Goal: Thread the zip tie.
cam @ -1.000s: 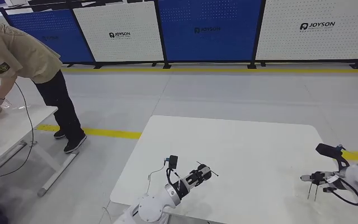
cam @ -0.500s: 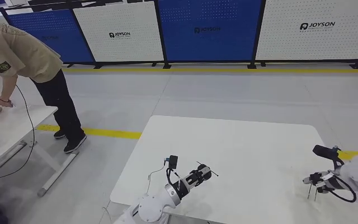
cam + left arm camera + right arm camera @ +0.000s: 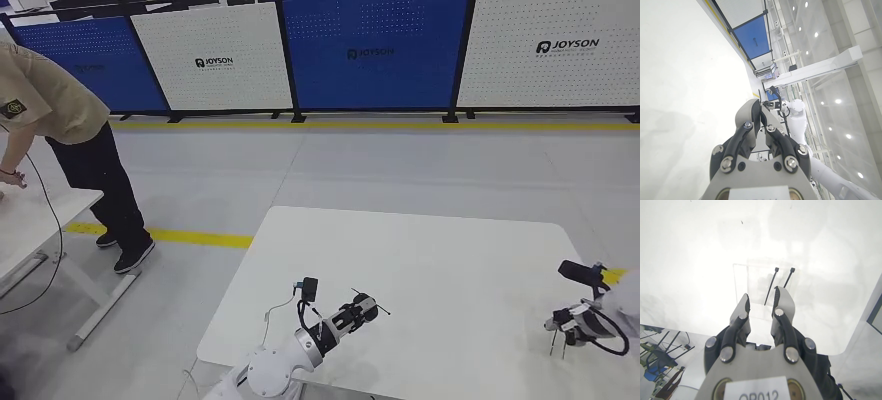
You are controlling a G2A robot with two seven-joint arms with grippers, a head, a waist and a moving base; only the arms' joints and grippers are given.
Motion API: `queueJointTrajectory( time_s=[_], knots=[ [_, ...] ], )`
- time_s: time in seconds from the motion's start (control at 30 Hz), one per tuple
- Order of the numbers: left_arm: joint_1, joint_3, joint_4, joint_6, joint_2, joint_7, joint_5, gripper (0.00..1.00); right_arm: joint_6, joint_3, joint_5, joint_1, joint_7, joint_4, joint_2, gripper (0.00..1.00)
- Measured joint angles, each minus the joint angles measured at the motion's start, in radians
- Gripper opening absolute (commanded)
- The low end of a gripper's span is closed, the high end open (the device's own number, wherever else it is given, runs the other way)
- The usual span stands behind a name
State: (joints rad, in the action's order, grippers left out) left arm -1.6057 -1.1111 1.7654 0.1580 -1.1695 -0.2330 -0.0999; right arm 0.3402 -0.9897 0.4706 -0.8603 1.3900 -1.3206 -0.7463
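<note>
L gripper (image 3: 759, 103) near white counter's (image 3: 430, 260) front edge: fingers shut tight on thin black plastic zip tie (image 3: 759, 94), tip poking out. R gripper (image 3: 762, 292) by right edge: fingers approx half open, holding nothing, above clear plastic holder (image 3: 741, 283) w/ two more black ties (image 3: 771, 285).

White tabletop (image 3: 420, 260) with a clear holder (image 3: 741, 283)
The clear plastic holder is set near the tabletop's right front corner; two black zip ties (image 3: 771, 286) are kept at it, side by side, not touching.
</note>
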Motion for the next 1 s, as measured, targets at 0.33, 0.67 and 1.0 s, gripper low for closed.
queueJointTrajectory(
  time_s=[0.33,0.67,1.0],
  knots=[
    [0.000,0.000,0.000,0.000,0.000,0.000,0.000,0.00,0.000,0.063,0.006,0.054,0.000,0.072,-0.029,0.22],
    [0.000,0.000,0.000,0.000,0.000,0.000,0.000,0.00,0.000,0.107,0.033,0.101,0.000,0.142,-0.059,0.24],
    [0.000,0.000,0.000,0.000,0.000,0.000,0.000,0.00,0.000,0.137,0.047,0.126,0.000,0.176,-0.083,0.20]
  ],
)
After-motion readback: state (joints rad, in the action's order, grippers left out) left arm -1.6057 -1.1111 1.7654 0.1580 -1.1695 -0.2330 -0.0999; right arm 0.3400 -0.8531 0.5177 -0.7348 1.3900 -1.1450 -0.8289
